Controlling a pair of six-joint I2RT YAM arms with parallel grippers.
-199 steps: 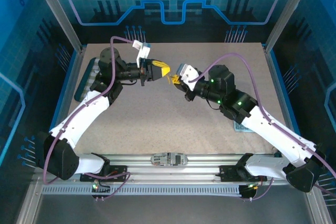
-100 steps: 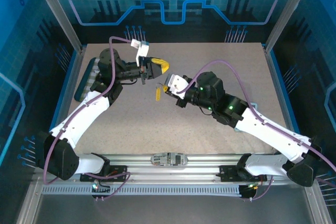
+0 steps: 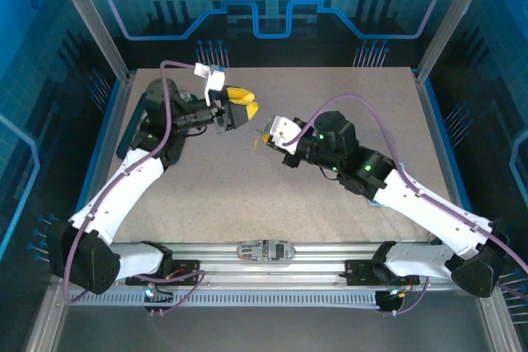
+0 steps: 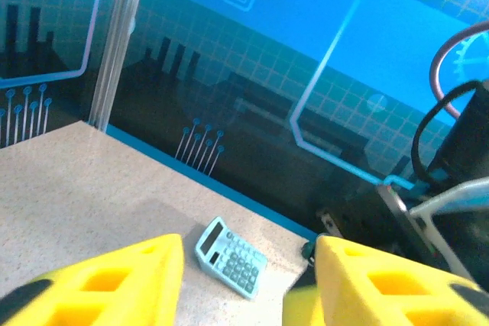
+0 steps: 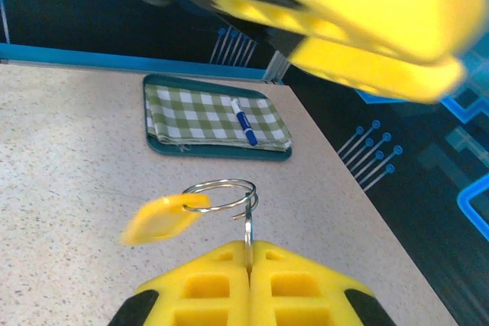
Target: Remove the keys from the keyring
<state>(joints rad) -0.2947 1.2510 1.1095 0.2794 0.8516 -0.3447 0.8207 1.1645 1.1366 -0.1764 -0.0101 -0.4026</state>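
Observation:
My right gripper (image 5: 250, 253) is shut on a thin metal key (image 5: 248, 228), seen edge-on, which rises out of the closed yellow pads. A wire ring (image 5: 219, 195) hangs from the key's top. The yellow-orange keyring tag (image 5: 157, 217) dangles off the ring's left side, above the table. In the top view the tag (image 3: 256, 139) hangs just left of the right gripper (image 3: 269, 131). My left gripper (image 3: 242, 106) hovers a short way up-left of it. Its yellow fingers (image 4: 114, 280) stand apart, open, with nothing between them. The left gripper (image 5: 367, 13) also looms above the ring.
A pale blue calculator (image 4: 231, 257) lies on the table near the right arm, partly under it (image 3: 381, 201). A teal tray (image 5: 221, 153) holding a green checked cloth and a blue pen (image 5: 244, 124) sits at the table's left edge (image 3: 132, 125).
The left gripper has barely moved, and its fingers have parted. The right gripper keeps the key; the tag has gone slightly down with it.

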